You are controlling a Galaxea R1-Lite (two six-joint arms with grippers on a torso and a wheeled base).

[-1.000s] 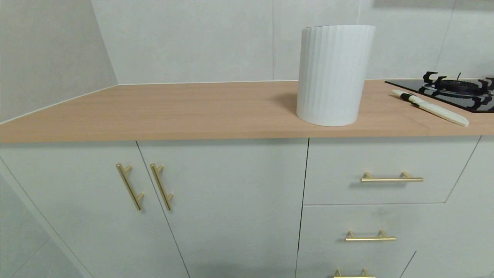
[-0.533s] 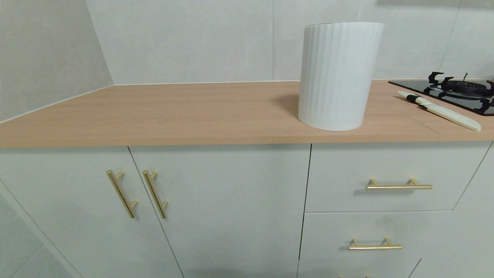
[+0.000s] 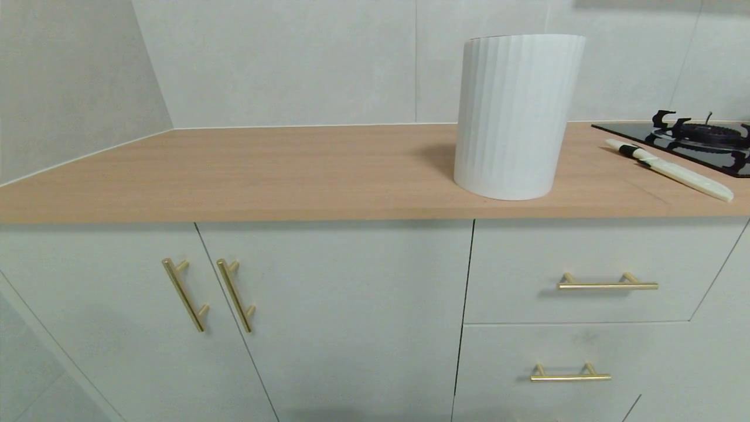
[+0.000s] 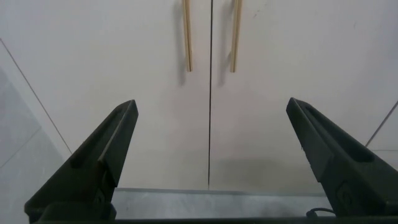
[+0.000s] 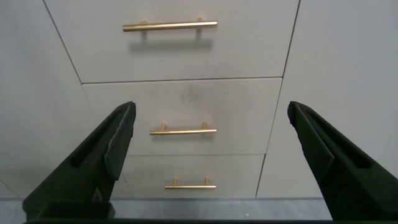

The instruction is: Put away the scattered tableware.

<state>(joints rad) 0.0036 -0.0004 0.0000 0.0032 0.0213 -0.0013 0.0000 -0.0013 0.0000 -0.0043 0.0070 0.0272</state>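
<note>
Currently the left gripper (image 4: 210,106) and right gripper (image 5: 211,109) gape wide, empty, before cabinet fronts (image 3: 351,305); the knife (image 3: 668,169) lies well above them on the countertop (image 3: 263,170), whose edge a careless rise could strike.

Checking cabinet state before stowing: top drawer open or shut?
Shut. The top drawer front sits flush with the second drawer and the cabinet door beside it; only thin seams show.

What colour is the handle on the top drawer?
Gold. The top drawer handle shows best in the right wrist view.
</note>
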